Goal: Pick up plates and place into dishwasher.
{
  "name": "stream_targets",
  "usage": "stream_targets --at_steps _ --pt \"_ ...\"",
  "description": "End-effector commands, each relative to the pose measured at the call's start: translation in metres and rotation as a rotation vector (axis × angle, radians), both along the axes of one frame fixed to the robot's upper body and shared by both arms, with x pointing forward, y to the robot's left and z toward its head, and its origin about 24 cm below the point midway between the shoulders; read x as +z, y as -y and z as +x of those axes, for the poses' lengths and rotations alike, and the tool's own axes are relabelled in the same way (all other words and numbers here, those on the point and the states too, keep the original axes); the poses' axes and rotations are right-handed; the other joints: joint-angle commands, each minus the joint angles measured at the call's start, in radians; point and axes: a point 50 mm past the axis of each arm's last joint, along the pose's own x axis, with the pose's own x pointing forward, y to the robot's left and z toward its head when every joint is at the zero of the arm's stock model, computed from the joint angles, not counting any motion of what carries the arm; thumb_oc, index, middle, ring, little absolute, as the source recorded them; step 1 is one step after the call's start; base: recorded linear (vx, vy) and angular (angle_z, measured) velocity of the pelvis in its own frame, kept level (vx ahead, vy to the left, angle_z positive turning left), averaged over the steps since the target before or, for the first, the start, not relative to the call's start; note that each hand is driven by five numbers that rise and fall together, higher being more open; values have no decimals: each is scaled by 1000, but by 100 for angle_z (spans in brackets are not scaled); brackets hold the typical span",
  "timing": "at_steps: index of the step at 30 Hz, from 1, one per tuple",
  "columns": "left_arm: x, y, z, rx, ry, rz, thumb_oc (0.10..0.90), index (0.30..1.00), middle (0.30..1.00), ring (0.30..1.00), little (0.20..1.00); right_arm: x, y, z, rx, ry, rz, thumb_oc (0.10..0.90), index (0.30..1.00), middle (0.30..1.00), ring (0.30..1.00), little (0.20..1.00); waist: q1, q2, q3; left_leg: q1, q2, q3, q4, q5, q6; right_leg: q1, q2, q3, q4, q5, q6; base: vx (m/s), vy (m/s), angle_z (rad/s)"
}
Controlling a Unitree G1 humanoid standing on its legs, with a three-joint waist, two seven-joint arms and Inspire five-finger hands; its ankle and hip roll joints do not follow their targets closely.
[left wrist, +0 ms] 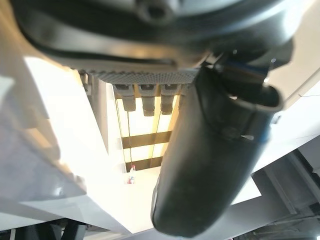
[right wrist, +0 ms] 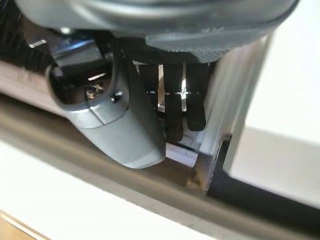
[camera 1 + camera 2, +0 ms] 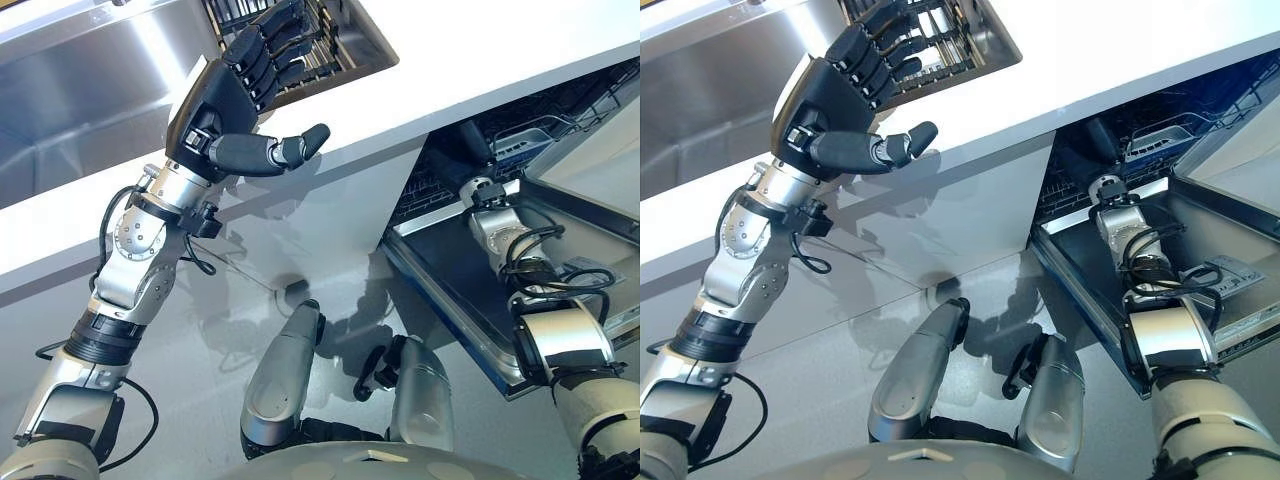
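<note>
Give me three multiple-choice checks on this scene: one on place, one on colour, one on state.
1. Where is the left hand?
A. over the counter by the rack
B. inside the dishwasher
C. down by the floor

2. What colour is the counter?
A. black
B. white
C. red

3. How is the dishwasher door?
A. shut
B. taken off
C. open, folded down

Answers: 1 A, its fingers reach the rack set into the counter. 2 B, the top is plain white. 3 C, the door lies lowered, with the right arm reaching in.

Bright glare on countertop (image 3: 480, 60), blurred wrist views
</note>
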Motion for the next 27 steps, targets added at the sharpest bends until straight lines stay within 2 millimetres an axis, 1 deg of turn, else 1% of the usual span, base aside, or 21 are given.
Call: stream_targets --at_steps 1,2,3,5,8,9,11,13,14,17,19,20,21,22,24,25,27 --pt "38 -5 -11 1 197 -130 800 900 900 900 900 23 -8 4 -7 109 -115 325 493 493 493 425 -24 -25 -107 56 3 48 65 -125 96 54 39 84 -92 171 39 -47 23 -23" --pt "38 -5 -10 3 198 -131 800 900 900 900 900 22 -8 3 -8 112 -112 693 808 808 808 793 -28 -26 -108 60 6 50 62 -126 96 57 41 87 -97 173 39 -48 28 -15" --pt "37 -5 -10 9 200 -134 800 900 900 900 900 18 -9 0 -8 119 -96 800 900 900 900 900 -39 -30 -109 67 12 56 55 -126 96 62 45 92 -108 177 38 -41 29 -10" --pt "34 -7 -11 18 204 -143 800 900 900 900 900 8 -10 -9 -19 149 -85 800 900 900 900 900 -60 -35 -111 85 22 64 41 -130 100 71 54 106 -123 181 39 -37 37 -26" --pt "30 -7 -12 36 210 -153 800 900 900 900 900 -2 -18 -23 -51 192 -60 800 900 900 900 900 -92 -43 -116 104 34 80 29 -137 105 82 65 126 -144 186 43 -39 36 -19" --pt "29 -7 -12 40 209 -153 800 900 900 900 900 -4 -19 -25 -53 195 -63 800 900 900 900 900 -96 -44 -117 107 36 82 27 -138 106 83 66 127 -146 186 43 -29 35 -21" --pt "26 -8 -14 57 211 -154 800 900 900 900 900 -10 -19 -38 -108 218 -155 800 900 900 900 900 -123 -52 -126 126 46 99 14 -145 108 94 76 138 -167 188 46 -14 54 -25" --pt "22 -12 -17 76 208 -155 800 900 900 900 900 -16 -11 -52 -143 215 -188 800 900 900 900 900 -144 -59 -133 139 54 112 5 -149 111 103 83 146 -181 189 47 14 66 -23" --pt "19 -16 -18 92 200 -160 800 900 900 900 900 -22 -4 -61 -180 211 -205 800 900 900 900 900 -159 -62 -138 152 59 120 -4 -150 113 108 87 154 -189 192 50 26 68 -24" --pt "11 -20 -18 124 173 -164 800 900 900 900 900 -30 12 -80 -281 200 -244 800 900 900 900 900 -189 -67 -151 185 66 138 -47 -142 117 121 96 168 -217 202 59 26 67 -24" --pt "8 -23 -18 139 156 -159 800 900 900 900 900 -32 28 -93 -401 178 -299 800 900 900 900 900 -208 -68 -160 211 70 153 -88 -132 120 132 102 177 -246 213 67 21 54 -18" --pt "7 -23 -18 142 152 -158 800 900 900 900 900 -33 30 -95 -420 166 -307 800 900 900 900 900 -211 -68 -162 216 70 156 -97 -130 120 135 103 179 -253 216 70 24 51 -13" --pt "6 -27 -19 153 144 -155 800 900 900 900 900 -38 45 -105 -506 125 -336 800 900 900 900 900 -225 -68 -166 236 75 166 -128 -121 121 142 107 185 -273 224 76 25 50 -15" --pt "5 -30 -19 164 138 -151 800 900 900 900 900 -40 54 -111 -562 104 -337 800 900 900 900 900 -235 -67 -167 248 77 175 -146 -117 122 145 109 189 -284 227 80 28 55 -24" --pt "3 -35 -21 184 120 -146 800 900 900 900 900 -40 73 -124 -726 65 -390 800 900 900 900 900 -248 -67 -171 265 82 189 -171 -112 123 150 116 197 -300 233 87 26 38 -27" --pt "2 -38 -20 199 106 -140 800 900 900 900 900 -43 86 -132 -809 25 -371 800 900 900 900 900 -258 -66 -171 273 85 200 -183 -109 123 151 119 200 -308 236 91 23 37 -21" --pt "-2 -41 -18 222 66 -123 800 900 900 900 900 -48 104 -145 -932 -44 -373 800 900 900 900 900 -271 -63 -171 282 86 212 -195 -110 124 151 126 207 -316 239 95 7 46 -13"
